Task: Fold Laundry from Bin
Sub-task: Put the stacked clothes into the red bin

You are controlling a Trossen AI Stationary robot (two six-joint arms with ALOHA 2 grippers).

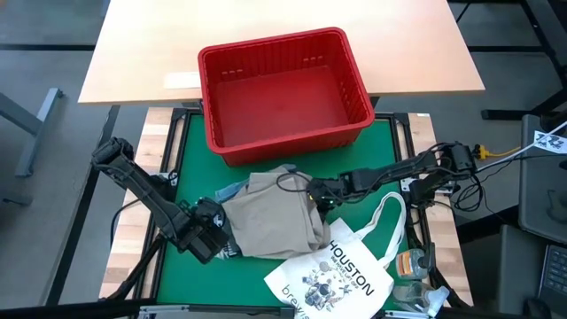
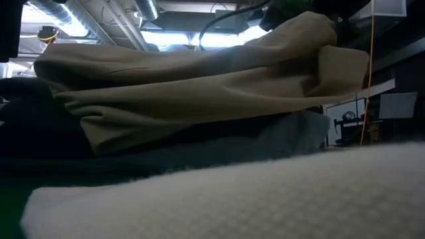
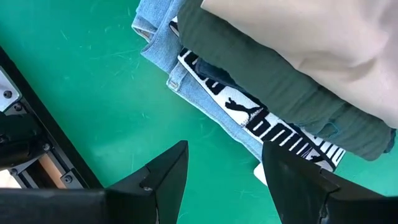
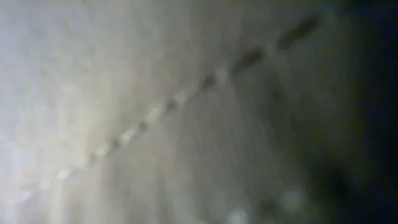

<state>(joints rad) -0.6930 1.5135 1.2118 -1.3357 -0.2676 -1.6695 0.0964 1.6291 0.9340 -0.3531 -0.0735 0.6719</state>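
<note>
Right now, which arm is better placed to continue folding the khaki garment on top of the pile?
Right, probably. The right gripper is shut at the khaki garment's right edge, seemingly pinching it. The left gripper is open, over green mat beside the denim, holding nothing.

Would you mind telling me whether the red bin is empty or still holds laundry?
Empty: the high view shows the red bin's bare floor, while the khaki garment and the others lie piled on the green mat before it.

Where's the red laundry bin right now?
In the high view the red bin sits at the table's far edge, centred, straddling the wood top and the green mat, just beyond the khaki garment.
</note>
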